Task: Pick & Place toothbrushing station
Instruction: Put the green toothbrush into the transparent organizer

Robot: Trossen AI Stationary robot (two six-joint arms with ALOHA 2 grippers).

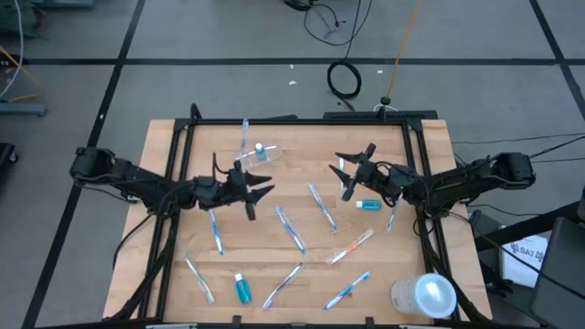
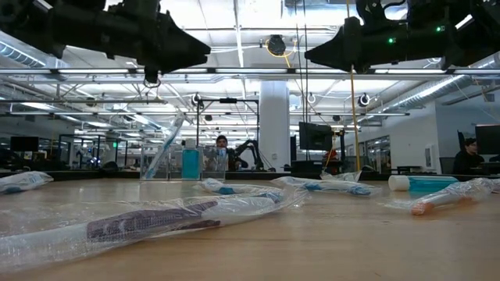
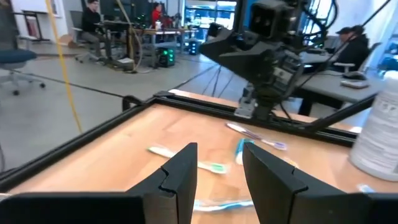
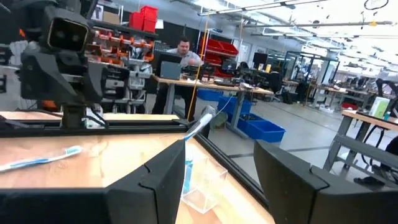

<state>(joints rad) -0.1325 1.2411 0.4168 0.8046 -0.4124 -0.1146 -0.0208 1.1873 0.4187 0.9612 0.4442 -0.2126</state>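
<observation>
A small clear cup [image 1: 258, 152] stands at the far middle of the table, with one toothbrush [image 4: 200, 122] leaning in it and a teal toothpaste tube [image 2: 191, 162] upright inside. Several wrapped toothbrushes lie flat on the wood, among them one [image 1: 322, 206] at the centre and one [image 1: 217, 232] on the left. Two toothpaste tubes [image 1: 242, 290] [image 1: 368, 205] lie on their sides. My left gripper [image 1: 265, 192] [image 3: 217, 180] hovers open above the table's middle left with nothing between its fingers. My right gripper [image 1: 345, 175] [image 4: 224, 180] hovers open opposite it, facing the cup, also with nothing in it.
A larger whitish translucent cylinder [image 1: 425, 297] stands at the near right corner. A dark frame [image 1: 302, 121] rims the table's far edge and sides. People sit at desks in the room beyond the table. Bare wood [image 1: 265, 251] lies between the scattered toothbrushes.
</observation>
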